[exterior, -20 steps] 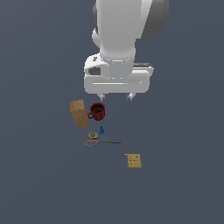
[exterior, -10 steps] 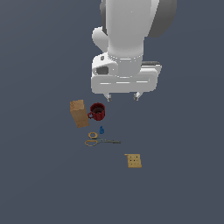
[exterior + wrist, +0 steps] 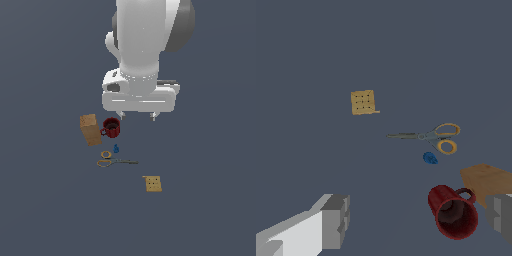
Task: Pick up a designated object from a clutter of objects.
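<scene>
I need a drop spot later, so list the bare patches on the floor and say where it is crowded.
Crowded: the brown box, red mug, tiny blue piece and scissors sit close together. Free: the gap between the scissors and the tan dotted square, and the floor on the exterior view's right of the square.

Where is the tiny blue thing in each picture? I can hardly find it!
Exterior view: the tiny blue piece sits on the floor just below the red mug and just above the scissors.
Wrist view: the tiny blue piece lies between the scissors' yellow handles and the red mug.
Shared landmark: the red mug, always right beside it.
</scene>
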Robot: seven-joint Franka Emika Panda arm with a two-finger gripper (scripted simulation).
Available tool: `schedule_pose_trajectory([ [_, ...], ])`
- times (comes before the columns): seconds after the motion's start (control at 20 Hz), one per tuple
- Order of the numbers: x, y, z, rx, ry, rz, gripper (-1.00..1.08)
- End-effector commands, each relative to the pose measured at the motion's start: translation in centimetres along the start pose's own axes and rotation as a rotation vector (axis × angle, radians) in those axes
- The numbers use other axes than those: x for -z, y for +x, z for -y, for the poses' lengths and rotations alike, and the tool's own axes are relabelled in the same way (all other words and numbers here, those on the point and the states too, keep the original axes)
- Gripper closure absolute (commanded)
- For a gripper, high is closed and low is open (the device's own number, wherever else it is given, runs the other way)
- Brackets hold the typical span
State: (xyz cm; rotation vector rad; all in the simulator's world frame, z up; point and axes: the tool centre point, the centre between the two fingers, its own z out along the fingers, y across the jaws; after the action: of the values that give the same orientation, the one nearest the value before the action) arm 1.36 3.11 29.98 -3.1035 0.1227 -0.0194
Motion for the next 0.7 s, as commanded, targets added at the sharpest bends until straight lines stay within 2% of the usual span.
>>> schedule_pose_trajectory([
  [0.0,-0.9,0.1,-0.4,-0.049,0.001,0.001,-0.92],
  [0.65,-7.5,0.1,-3.3,-0.423,0.001,0.005,-0.92],
])
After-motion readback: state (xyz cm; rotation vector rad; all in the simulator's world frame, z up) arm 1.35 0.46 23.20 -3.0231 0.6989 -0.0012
